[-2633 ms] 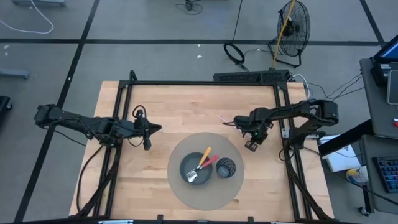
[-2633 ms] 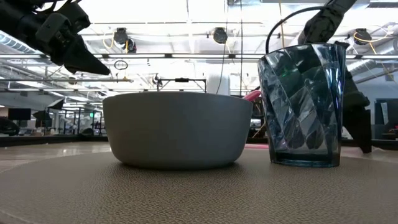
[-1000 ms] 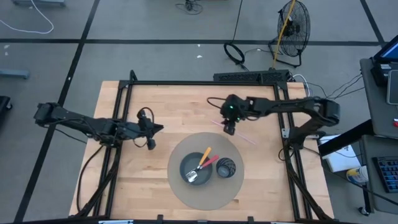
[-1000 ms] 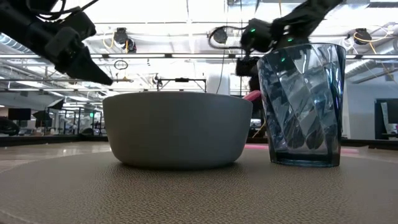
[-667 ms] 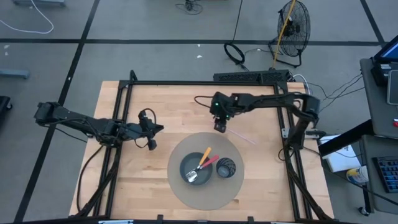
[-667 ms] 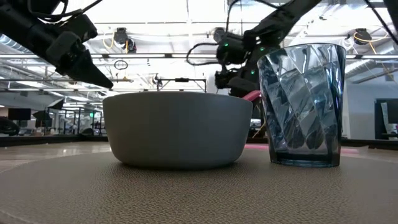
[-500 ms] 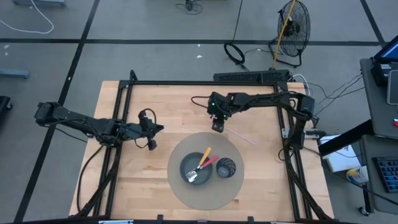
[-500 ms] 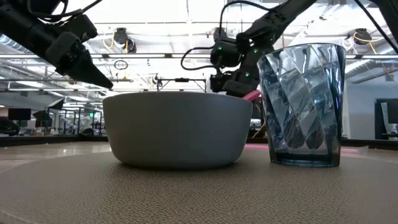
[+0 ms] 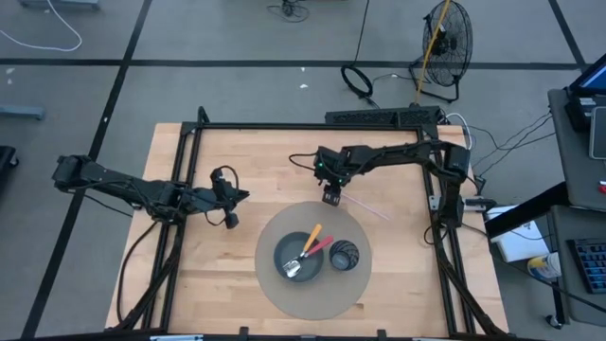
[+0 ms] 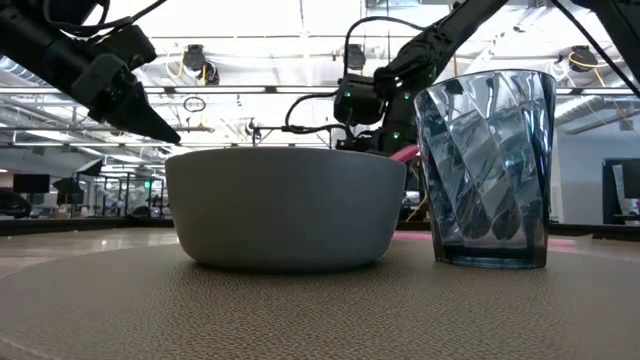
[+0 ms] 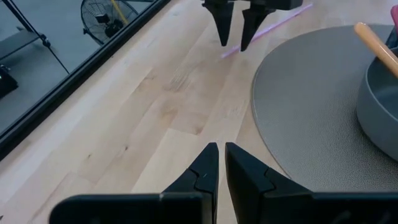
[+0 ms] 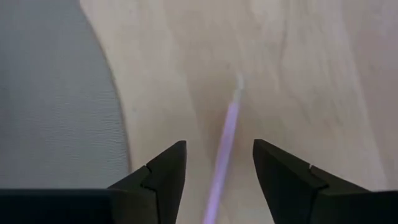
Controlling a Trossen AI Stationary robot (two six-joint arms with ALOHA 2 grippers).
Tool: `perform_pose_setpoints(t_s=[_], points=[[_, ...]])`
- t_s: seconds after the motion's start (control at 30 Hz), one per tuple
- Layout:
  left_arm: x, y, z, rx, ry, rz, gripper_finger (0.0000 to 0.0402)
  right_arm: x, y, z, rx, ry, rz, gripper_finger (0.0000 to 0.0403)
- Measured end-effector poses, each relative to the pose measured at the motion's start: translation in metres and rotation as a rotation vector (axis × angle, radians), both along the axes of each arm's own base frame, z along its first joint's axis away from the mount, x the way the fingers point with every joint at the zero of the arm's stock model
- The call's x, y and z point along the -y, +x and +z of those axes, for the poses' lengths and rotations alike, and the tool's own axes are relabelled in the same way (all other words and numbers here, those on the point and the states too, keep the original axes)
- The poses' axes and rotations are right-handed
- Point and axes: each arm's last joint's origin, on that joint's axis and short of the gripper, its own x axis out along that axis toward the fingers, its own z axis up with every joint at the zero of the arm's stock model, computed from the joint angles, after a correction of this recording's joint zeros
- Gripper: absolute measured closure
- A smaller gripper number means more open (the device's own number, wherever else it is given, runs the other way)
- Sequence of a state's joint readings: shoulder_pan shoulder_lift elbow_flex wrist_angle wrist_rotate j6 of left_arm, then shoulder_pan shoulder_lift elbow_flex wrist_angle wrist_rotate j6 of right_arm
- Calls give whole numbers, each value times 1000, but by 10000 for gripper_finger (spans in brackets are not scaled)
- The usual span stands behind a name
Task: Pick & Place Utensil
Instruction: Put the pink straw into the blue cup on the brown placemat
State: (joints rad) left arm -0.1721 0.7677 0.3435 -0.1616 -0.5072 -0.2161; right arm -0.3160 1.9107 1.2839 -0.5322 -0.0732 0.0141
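Note:
A thin pink stick [image 9: 365, 206] lies flat on the wood just beyond the round grey mat [image 9: 284, 294]. My right gripper [image 9: 330, 197] hangs open over the stick's left end [image 12: 229, 127], one finger on each side and not touching it. The left wrist view also shows the right gripper [image 11: 233, 31] spread above the pink stick [image 11: 273, 25]. On the mat stand a grey bowl [image 9: 287, 254] and a blue cup [image 9: 345, 255]. An orange-handled utensil [image 9: 311, 237] and a pink-handled one [image 9: 323, 247] lean in the bowl. My left gripper [image 9: 229, 219] hovers shut left of the mat.
A black frame [image 9: 312, 126] runs round the table's far and side edges. Bare wood [image 9: 265, 170] lies between the two grippers. In the low view the bowl [image 10: 285, 205] and the cup [image 10: 487, 165] stand near the camera, and the right gripper [image 10: 365, 135] shows behind them.
My right gripper has travelled toward the table's left edge along the pink stick and now hangs over its left end. The bowl and cup have not moved.

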Motion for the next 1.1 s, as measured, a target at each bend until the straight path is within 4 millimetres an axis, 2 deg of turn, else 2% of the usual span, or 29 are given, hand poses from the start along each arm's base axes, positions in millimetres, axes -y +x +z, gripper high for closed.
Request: perform_pose_setpoints(t_s=[0.67, 0.87, 1.1], points=[[0, 0, 0, 2, -6, 3, 366, -3, -5, -2, -80, -36, -38, 260], [0, 0, 0, 3, -6, 3, 366, -11, -1, -2, -61, -43, -11, 257], [0, 0, 0, 7, -22, 1, 366, -13, -7, -8, -92, -34, -28, 250]])
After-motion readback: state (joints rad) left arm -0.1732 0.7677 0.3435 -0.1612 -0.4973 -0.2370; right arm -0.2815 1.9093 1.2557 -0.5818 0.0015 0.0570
